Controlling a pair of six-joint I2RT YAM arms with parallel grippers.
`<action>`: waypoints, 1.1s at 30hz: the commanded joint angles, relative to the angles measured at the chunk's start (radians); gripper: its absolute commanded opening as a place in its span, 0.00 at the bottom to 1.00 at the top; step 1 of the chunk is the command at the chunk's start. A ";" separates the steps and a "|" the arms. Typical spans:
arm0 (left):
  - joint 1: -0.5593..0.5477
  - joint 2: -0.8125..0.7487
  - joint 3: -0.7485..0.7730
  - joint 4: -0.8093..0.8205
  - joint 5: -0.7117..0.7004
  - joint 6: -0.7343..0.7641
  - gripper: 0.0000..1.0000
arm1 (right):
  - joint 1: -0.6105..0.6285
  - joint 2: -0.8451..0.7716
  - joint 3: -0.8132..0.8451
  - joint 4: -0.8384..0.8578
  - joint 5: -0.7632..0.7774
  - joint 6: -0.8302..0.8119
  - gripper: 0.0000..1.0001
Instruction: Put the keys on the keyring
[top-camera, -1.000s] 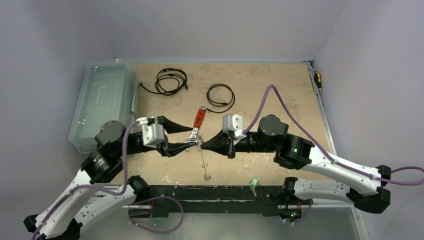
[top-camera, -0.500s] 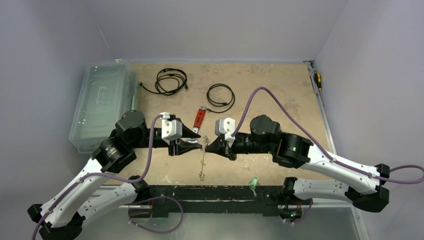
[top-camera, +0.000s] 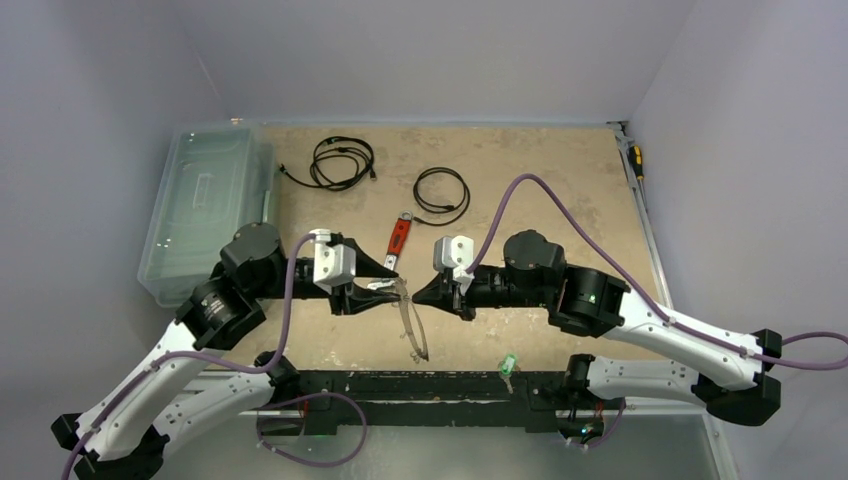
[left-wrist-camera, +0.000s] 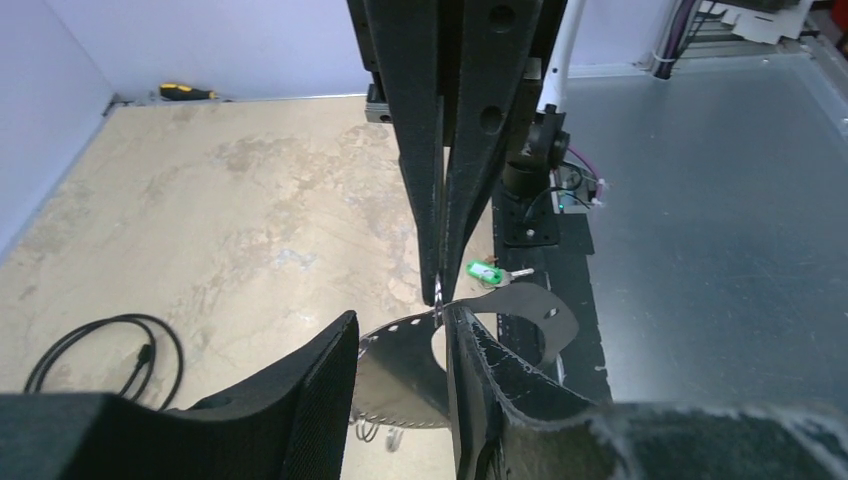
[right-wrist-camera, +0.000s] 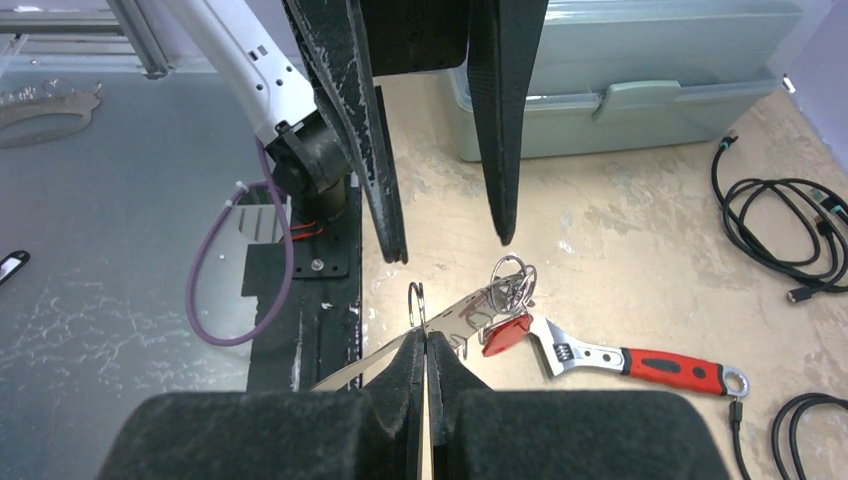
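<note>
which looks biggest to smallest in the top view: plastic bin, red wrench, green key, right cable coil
plastic bin; right cable coil and red wrench look about alike; green key smallest

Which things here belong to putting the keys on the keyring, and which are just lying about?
For the job: keyring, red key, green key.

Just lying about: wrench, black cables, clear plastic box, screwdriver.

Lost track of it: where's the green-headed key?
Top view: the green-headed key lies at the near edge by the black rail, beside the right arm's base.
</note>
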 joint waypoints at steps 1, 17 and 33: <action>-0.004 0.029 0.003 0.027 0.082 -0.022 0.36 | 0.005 -0.011 0.044 0.037 0.025 -0.014 0.00; -0.004 0.064 -0.061 0.123 0.110 -0.063 0.22 | 0.005 0.021 0.072 0.021 0.016 -0.035 0.00; -0.004 -0.060 -0.270 0.608 0.120 -0.296 0.00 | 0.005 -0.162 -0.070 0.245 0.049 0.026 0.50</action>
